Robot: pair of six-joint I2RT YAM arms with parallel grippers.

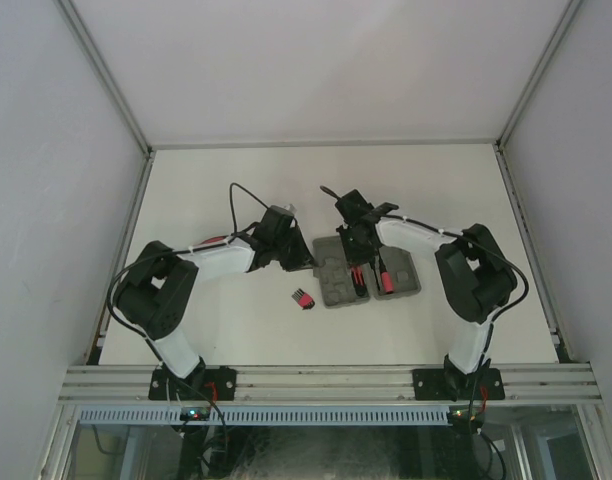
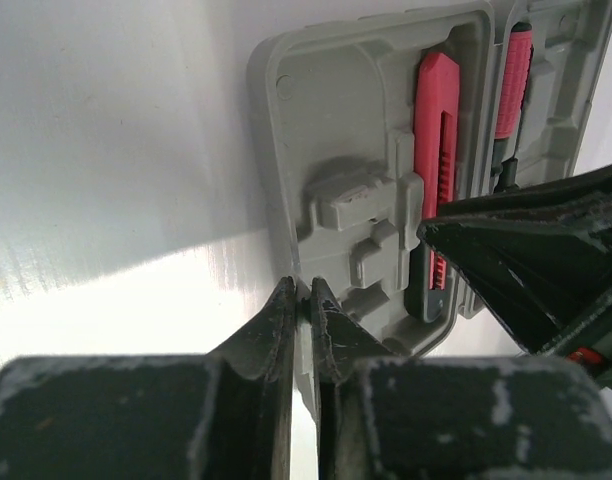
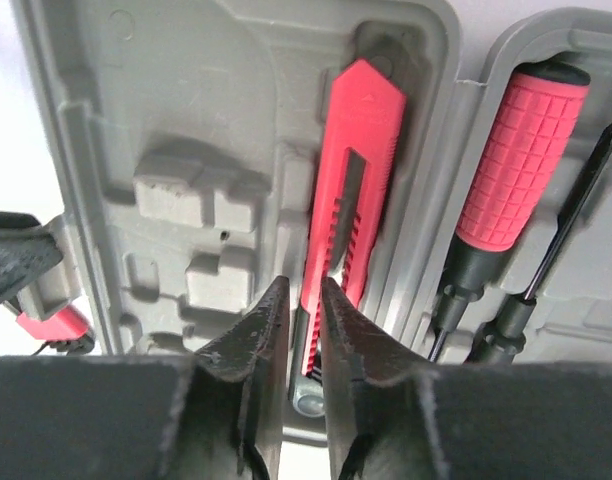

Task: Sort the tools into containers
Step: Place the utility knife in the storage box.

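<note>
Left tool (image 2: 304, 288) narrow, seemingly pinching rim of grey plastic hinged tool case (image 2: 326, 120). Right tool (image 3: 304, 285) barely parted, empty, just above seated red slide-blade cutter (image 3: 361, 150). Placement apparently done; next: fetch red-black hex key set (image 1: 302, 298) near left tool.

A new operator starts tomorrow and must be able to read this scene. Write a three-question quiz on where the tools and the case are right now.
1. Multiple choice: the red plastic utility knife lies A) in the left half of the open grey plastic tool case, B) in its right half, C) outside the case.
2. True or false: the small red-and-black hex key set sits inside the case.
3. Fill in: the right gripper hovers over the ____.
Key: 1 A. 2 False; it lies on the white table, left of the case. 3 Utility knife.
</note>
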